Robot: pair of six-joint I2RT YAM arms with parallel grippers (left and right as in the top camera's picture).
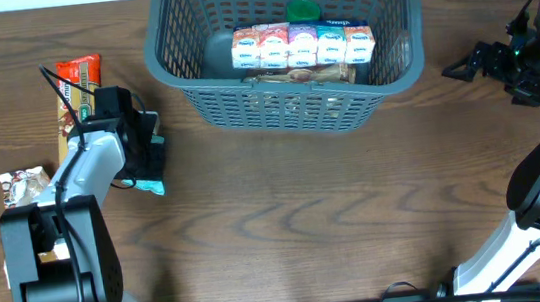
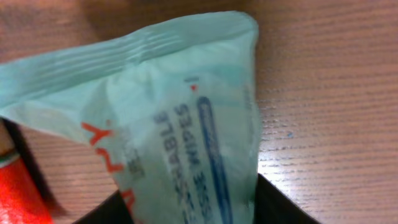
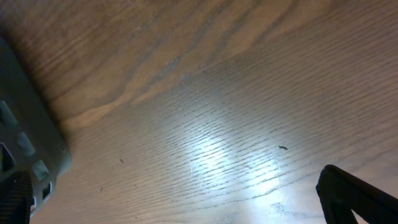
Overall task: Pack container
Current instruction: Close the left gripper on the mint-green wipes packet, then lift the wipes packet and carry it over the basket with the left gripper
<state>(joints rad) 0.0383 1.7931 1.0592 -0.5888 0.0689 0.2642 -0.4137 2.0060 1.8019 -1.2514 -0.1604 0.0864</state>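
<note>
Overhead view is showing the wooden table [image 1: 287, 220] with both arms rising from its near edge. Nearest on the left side, the left gripper [image 1: 153, 158] is reaching down onto a pale green pack of wipes [image 1: 156, 187], and only a corner of the pack is peeking out below it. Left wrist view is filling up with this same pack, crumpled and tilted, narrowing toward the 2 dark fingers [image 2: 283, 208] that are squeezing it from either side, so the left gripper is clamping the wipes. To the left of that arm, a small white and red packet [image 1: 24, 185] is lying on the wood near the table's left edge. Farther back, a snack bar [image 1: 77, 86] in a red and brown wrapper is lying beside the arm's wrist.

Farthest from the robot, the basket [image 1: 170, 43] is standing at the middle of the table's far side, well apart from the wipes. Inside it, 5 juice cartons [image 1: 304, 45] are sitting in a row, a brown packet [image 1: 297, 76] is lying just in front of them, and a green lid [image 1: 302, 10] is showing behind.

The right gripper [image 1: 464, 65] is hanging over bare wood just to the right of the basket, pointing toward it. Right wrist view is showing its fingers [image 3: 354, 196] spread wide apart with nothing between them, and a corner of the basket at the left edge
</note>
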